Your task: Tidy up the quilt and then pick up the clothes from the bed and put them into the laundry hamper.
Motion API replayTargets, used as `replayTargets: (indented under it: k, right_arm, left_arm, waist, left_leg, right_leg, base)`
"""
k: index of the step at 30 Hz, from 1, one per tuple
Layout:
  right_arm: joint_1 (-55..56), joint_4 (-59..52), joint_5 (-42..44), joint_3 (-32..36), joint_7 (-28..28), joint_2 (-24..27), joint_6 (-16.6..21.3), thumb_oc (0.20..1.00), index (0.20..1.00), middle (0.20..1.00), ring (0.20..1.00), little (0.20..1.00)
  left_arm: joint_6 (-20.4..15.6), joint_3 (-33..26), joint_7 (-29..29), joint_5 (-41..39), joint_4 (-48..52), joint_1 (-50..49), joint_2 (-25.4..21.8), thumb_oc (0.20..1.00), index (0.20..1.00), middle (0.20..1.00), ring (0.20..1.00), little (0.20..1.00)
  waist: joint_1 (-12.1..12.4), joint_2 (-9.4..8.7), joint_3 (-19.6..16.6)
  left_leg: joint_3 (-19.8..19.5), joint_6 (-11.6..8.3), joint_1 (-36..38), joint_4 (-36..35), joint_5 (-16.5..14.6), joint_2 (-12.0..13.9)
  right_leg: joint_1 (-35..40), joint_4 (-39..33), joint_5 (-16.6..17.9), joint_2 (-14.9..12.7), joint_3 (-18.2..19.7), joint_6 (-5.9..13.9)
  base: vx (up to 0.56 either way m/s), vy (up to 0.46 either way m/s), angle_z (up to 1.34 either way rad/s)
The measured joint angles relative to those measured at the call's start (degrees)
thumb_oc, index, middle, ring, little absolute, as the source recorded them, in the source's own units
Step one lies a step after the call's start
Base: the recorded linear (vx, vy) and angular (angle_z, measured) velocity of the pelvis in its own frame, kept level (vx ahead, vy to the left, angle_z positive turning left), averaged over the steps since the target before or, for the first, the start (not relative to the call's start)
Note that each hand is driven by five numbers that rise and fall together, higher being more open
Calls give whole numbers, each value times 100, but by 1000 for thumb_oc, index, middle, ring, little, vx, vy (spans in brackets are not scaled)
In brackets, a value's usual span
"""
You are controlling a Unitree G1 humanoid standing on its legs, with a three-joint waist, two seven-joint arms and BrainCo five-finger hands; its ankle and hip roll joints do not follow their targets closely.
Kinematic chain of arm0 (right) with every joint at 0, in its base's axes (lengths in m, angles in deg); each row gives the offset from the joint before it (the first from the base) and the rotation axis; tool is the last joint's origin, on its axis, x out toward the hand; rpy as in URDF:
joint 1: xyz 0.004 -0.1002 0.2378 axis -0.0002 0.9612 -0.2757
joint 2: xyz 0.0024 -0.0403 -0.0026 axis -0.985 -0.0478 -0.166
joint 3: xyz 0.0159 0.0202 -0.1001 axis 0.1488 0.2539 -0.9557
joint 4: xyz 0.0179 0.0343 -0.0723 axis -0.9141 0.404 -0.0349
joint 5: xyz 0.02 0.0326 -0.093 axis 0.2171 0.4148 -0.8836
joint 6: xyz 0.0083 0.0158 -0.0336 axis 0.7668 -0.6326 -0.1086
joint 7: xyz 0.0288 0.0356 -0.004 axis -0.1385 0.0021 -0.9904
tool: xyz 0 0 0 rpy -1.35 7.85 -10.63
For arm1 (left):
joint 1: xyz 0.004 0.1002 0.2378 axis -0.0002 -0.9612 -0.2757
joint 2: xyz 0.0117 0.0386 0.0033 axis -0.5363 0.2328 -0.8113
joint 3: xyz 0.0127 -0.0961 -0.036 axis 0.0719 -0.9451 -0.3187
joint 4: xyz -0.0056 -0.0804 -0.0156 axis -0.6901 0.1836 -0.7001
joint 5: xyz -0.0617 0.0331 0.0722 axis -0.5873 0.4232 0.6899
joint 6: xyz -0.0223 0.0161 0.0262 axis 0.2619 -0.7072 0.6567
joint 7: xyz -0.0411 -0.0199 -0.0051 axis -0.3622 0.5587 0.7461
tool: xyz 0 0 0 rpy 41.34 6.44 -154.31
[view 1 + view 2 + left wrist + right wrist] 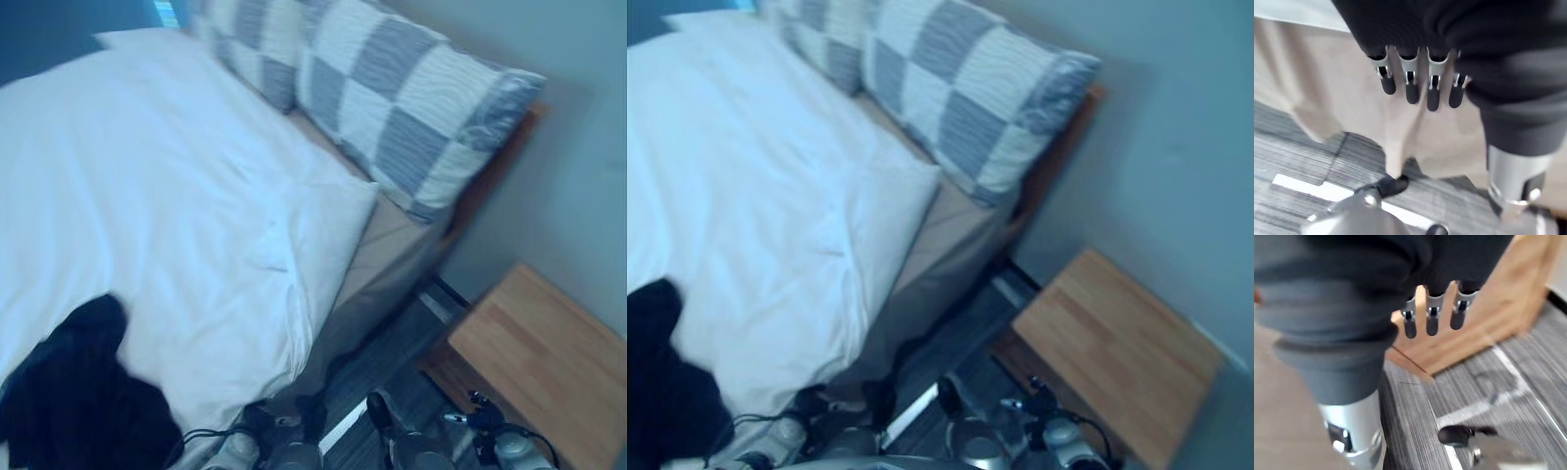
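Left hand (pixel 1420 58) hung beside the bed, fingers (pixel 1411 88) straight and loosely spread, holding nothing. Past the fingertips were the beige bed skirt (pixel 1352 98) and the grey wood-grain floor (pixel 1298 161); the skirt's hem reached the floor there. Right hand (pixel 1435 308) was also idle: fingers (pixel 1431 322) straight, relaxed, empty, hanging in front of the light wooden nightstand (pixel 1498 313) over the same grey floor. Thumb of neither hand could be made out clearly.

Head camera looked down at the bed corner. The white quilt (pixel 147 196) covered most of the mattress and lay mostly flat, with a few creases near the middle of its right edge. One corner of it was pulled out toward the pillows, with the beige sheet (pixel 387 245) showing past it. The quilt's near edge hung over the side of the bed.

The black crumpled garment (pixel 78 392) lay on top of the quilt at the near left corner, bunched in a heap, not in either hand.

Two blue-and-white checked pillows (pixel 411 108) leaned against the brown wooden headboard (pixel 495 171) by the grey wall (pixel 578 147), side by side and touching. The nightstand stood on the floor to the right of the bed, near the headboard, apart from the bed frame.
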Motion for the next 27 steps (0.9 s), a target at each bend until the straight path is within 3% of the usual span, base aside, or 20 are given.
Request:
replayTargets:
  k: [1, 3, 5, 7, 8, 9, 10, 11, 12, 13, 14, 16, 17, 18, 19, 21, 22, 24, 25, 27]
  right_arm:
    - [9, -347, -51, -93, 5, 183, 29, 1000, 1000, 1000, 1000, 1000]
    - [39, -1271, -271, -118, -6, 568, 72, 1000, 1000, 1000, 1000, 1000]
    - [-68, -1626, -356, -15, 7, 773, 94, 1000, 1000, 1000, 1000, 1000]
    - [-1, -2384, -450, 403, 246, 1024, 214, 1000, 1000, 1000, 1000, 1000]
    - [21, -2635, -452, 567, 354, 1094, 235, 1000, 1000, 1000, 1000, 1000]
    - [-11, -2763, -453, 688, 449, 1176, 288, 1000, 1000, 1000, 1000, 1000]
    - [-77, -3034, -463, 794, 553, 1284, 284, 1000, 1000, 1000, 1000, 1000]
    - [-139, -3202, -475, 845, 606, 1346, 299, 1000, 1000, 1000, 1000, 1000]
    - [-139, -3615, -481, 960, 648, 1500, 282, 1000, 1000, 1000, 1000, 1000]
    - [-176, -3874, -483, 1073, 674, 1621, 290, 1000, 1000, 1000, 1000, 1000]
    - [-185, -4036, -489, 1288, 718, 1718, 348, 1000, 1000, 1000, 1000, 1000]
    - [-486, -3956, -504, 1785, 946, 2003, 443, 1000, 1000, 1000, 1000, 1000]
    - [-703, -3876, -592, 1899, 1029, 2266, 381, 1000, 1000, 1000, 1000, 1000]
    - [-735, -3858, -610, 1893, 1074, 2421, 332, 1000, 1000, 1000, 1000, 1000]
    - [-761, -3817, -669, 1851, 1114, 2625, 298, 1000, 1000, 1000, 1000, 1000]
    - [-1063, -3618, -708, 1678, 1145, 2650, 315, 1000, 1000, 1000, 1000, 1000]
    - [-1445, -3502, -709, 1394, 1166, 2665, 328, 1000, 1000, 1000, 1000, 1000]
    - [-1800, -3479, -708, 1219, 1179, 2668, 316, 1000, 1000, 1000, 1000, 1000]
    - [-2370, -3437, -709, 894, 1244, 2668, 299, 1000, 1000, 1000, 1000, 1000]
    - [-2945, -3396, -706, 545, 1302, 2711, 289, 1000, 1000, 1000, 1000, 1000]
  left_arm:
    - [14, -84, 55, -2, 3, -89, -94, 1000, 1000, 1000, 1000, 1000]
    - [82, -327, 81, -14, -60, -276, -251, 1000, 1000, 1000, 1000, 1000]
    - [59, -398, 105, -39, 56, -497, -376, 1000, 1000, 1000, 1000, 1000]
    - [-14, -400, 134, -44, 233, -647, -469, 1000, 1000, 1000, 1000, 1000]
    - [-36, -367, 139, -43, 270, -529, -474, 1000, 1000, 1000, 1000, 1000]
    - [-12, -356, 142, -43, 245, -529, -447, 1000, 1000, 1000, 1000, 1000]
    - [-14, -338, 115, -37, 282, -485, -457, 1000, 1000, 1000, 1000, 1000]
    - [5, -432, 186, -43, 275, -503, -456, 1000, 1000, 1000, 1000, 1000]
    - [-3, -541, 134, -11, 291, -545, -574, 1000, 1000, 1000, 1000, 1000]
    - [-6, -552, 113, 16, 316, -572, -616, 1000, 1000, 1000, 1000, 1000]
    - [-2, -550, 104, 24, 317, -552, -622, 1000, 1000, 1000, 1000, 1000]
    - [-12, -451, 52, 105, 330, -611, -537, 1000, 1000, 1000, 1000, 1000]
    - [-6, -449, 4, 253, 264, -620, -428, 1000, 1000, 1000, 1000, 1000]
    - [-17, -441, -28, 287, 286, -610, -441, 1000, 1000, 1000, 1000, 1000]
    - [6, -324, -31, 287, 343, -573, -475, 1000, 1000, 1000, 1000, 1000]
    - [48, -163, -27, 285, 331, -448, -822, 1000, 1000, 1000, 1000, 1000]
    - [68, -157, -18, 284, 268, -393, -909, 1000, 1000, 1000, 1000, 1000]
    - [66, -163, -10, 277, 283, -296, -1026, 1000, 1000, 1000, 1000, 1000]
    - [55, -144, 3, 269, 294, -236, -1191, 1000, 1000, 1000, 1000, 1000]
    - [7, -166, 22, 265, 356, -187, -1389, 1000, 1000, 1000, 1000, 1000]
  waist:
    - [89, -13, -14]
    - [66, -61, 14]
    - [142, -122, 23]
    - [72, -231, 66]
    - [-43, -348, 126]
    - [-109, -354, 144]
    - [-127, -438, 190]
    - [-193, -434, 211]
    - [-199, -437, 219]
    - [-210, -435, 234]
    - [-282, -411, 255]
    - [-342, -150, 219]
    - [-256, 107, 257]
    - [-243, 209, 223]
    - [-251, 197, 223]
    - [-230, -32, 243]
    - [-242, -40, 286]
    - [-170, -41, 397]
    - [-113, -171, 466]
    - [43, -282, 615]
  left_leg:
    - [226, -308, -20, 59, -123, 47]
    - [278, -564, -252, 409, -248, -17]
    - [278, -584, -120, 239, -233, -3]
    - [336, -714, -308, 261, -145, 42]
    - [917, -735, -517, 415, -139, 106]
    - [1468, -754, -701, 501, -78, 252]
    - [2851, -763, -885, 755, -108, 683]
    - [3366, -782, -953, 1013, -102, 949]
    - [3607, -862, -990, 1466, -164, 1199]
    - [3822, -928, -1001, 1894, -210, 1325]
    - [3727, -993, -1037, 2168, -248, 1320]
    - [3586, -991, -369, 1324, -235, 1125]
    - [3554, -895, 13, 406, -69, 1067]
    - [3499, -851, 46, 157, 124, 996]
    - [3300, -814, 25, 2, 195, 885]
    - [2914, -627, -280, 42, 298, 612]
    - [2801, -567, -464, 42, 341, 598]
    - [2751, -508, -600, 43, 388, 570]
    - [2801, -499, -665, 41, 391, 500]
    - [2796, -513, -668, 41, 403, 414]
  right_leg:
    - [5, -38, -17, 4, -118, -46]
    - [-13, -47, -47, -67, -558, -80]
    - [-14, -46, -58, -32, -790, -94]
    - [-66, -44, -91, -84, -1433, -149]
    - [-114, -54, -40, -168, -1781, -203]
    - [-162, -52, -65, -205, -2037, -142]
    - [-247, -55, -24, -251, -2463, -336]
    - [-266, -55, -72, -231, -2647, -425]
    - [-301, -57, 14, -277, -2938, -631]
    - [-320, -56, 40, -351, -3067, -673]
    - [-324, -53, -6, -431, -3136, -597]
    - [-317, -46, 37, -533, -3251, -240]
    - [-316, -12, 192, -530, -3449, -47]
    - [-329, -11, 237, -569, -3515, 13]
    - [-348, -13, 207, -611, -3600, 71]
    - [-593, 176, 150, -862, -3081, 203]
    - [-1004, 517, -13, -892, -2390, 396]
    - [-1156, 521, -25, -937, -1854, 422]
    - [-1301, 365, 18, -967, -1584, 485]
    - [-1208, 81, 97, -1070, -1594, 593]
  base:
    - [30, -237, 103]
    - [-13, -194, 101]
    - [-134, -144, 96]
    - [-271, -18, 147]
    - [-322, 29, 170]
    - [-343, -25, 160]
    - [-323, -82, 147]
    - [-246, -103, 131]
    - [-88, -55, 95]
    - [-27, -7, 87]
    - [51, 58, 96]
    - [23, 74, 83]
    - [-93, 31, 49]
    - [-139, 5, 67]
    - [-191, -11, 96]
    - [-214, 31, 99]
    - [-131, 8, 56]
    - [-81, -39, 24]
    - [-79, -82, 3]
    - [-120, -89, -4]
